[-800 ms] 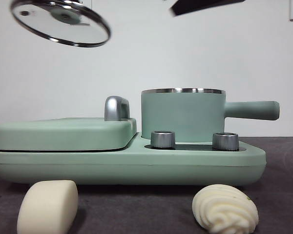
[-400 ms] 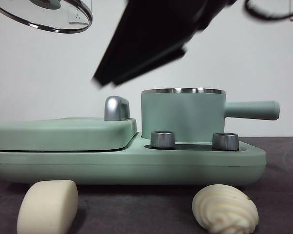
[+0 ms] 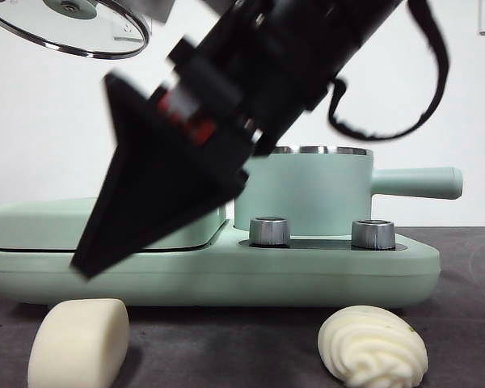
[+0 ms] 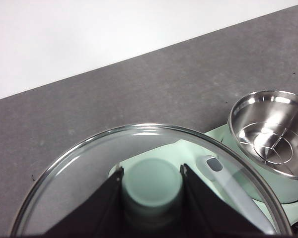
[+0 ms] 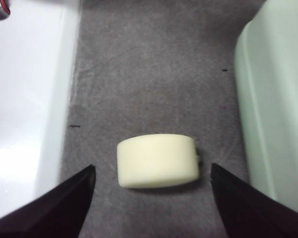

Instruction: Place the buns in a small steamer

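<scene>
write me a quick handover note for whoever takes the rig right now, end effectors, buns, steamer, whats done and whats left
Left end effector: shut on the lid's green knob, holding the glass lid in the air, off to one side of the steamer.
Right end effector: open, angled down toward the smooth bun, jaws still above it, not touching.
Smooth bun and swirled bun: both on the table in front of the cooker base.
Small steamer: on the base, open, steel rack inside, no bun in it.
Done: lid off.
Left: grasp and load both buns; likely put the lid back on.
</scene>
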